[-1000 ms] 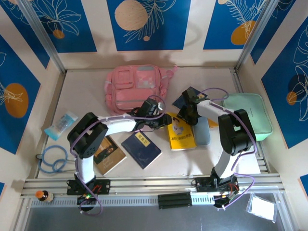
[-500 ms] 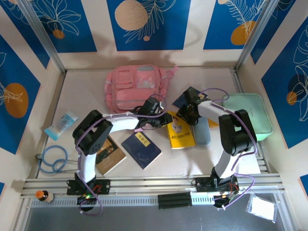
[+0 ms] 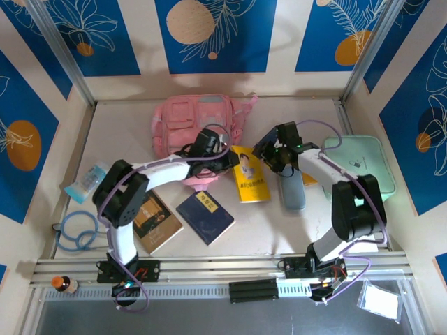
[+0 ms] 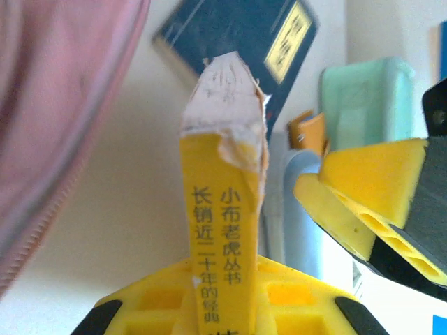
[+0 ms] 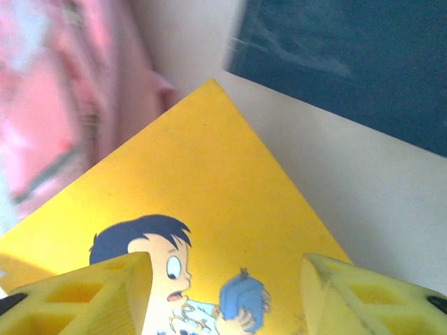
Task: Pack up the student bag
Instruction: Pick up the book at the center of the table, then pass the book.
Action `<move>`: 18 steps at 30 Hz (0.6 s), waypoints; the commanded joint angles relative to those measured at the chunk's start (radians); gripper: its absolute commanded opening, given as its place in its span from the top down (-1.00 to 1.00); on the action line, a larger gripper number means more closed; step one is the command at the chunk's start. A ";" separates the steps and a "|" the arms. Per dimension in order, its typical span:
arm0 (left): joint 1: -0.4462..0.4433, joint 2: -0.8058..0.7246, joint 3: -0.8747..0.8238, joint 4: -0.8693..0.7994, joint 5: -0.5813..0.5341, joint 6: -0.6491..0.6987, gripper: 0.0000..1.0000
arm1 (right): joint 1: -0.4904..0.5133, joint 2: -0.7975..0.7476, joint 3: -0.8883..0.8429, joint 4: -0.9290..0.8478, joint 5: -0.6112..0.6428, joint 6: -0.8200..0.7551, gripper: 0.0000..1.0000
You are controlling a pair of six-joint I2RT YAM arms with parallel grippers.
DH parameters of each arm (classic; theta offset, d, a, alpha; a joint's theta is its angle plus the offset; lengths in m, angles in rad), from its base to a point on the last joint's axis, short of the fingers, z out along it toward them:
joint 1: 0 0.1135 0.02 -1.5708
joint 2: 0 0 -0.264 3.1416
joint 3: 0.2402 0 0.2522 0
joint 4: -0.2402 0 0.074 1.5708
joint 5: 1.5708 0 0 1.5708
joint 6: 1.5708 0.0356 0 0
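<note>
left end effector (image 4: pixel 223 296) clamped shut on the spine edge of the yellow book (image 3: pixel 250 178), just off the lower right corner of the student bag (image 3: pixel 199 122), which lies flat at the back of the counter (image 3: pixel 119 139). right end effector (image 5: pixel 223 279) spread wide above the cover, gripping nothing. my read: the thin edge grip could twist, so the right should steady the far side or hold the bag mouth; can't tell if the zip is open.
</note>
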 commanded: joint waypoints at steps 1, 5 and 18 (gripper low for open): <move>0.052 -0.126 0.076 -0.009 -0.014 0.077 1.00 | -0.029 -0.063 -0.016 0.102 -0.150 0.015 -0.28; 0.134 -0.182 0.095 -0.032 -0.024 0.080 1.00 | -0.042 -0.102 -0.037 0.191 -0.242 0.063 -0.42; 0.189 -0.176 0.056 0.269 -0.064 -0.228 1.00 | 0.033 -0.064 -0.141 0.689 -0.416 0.397 -0.75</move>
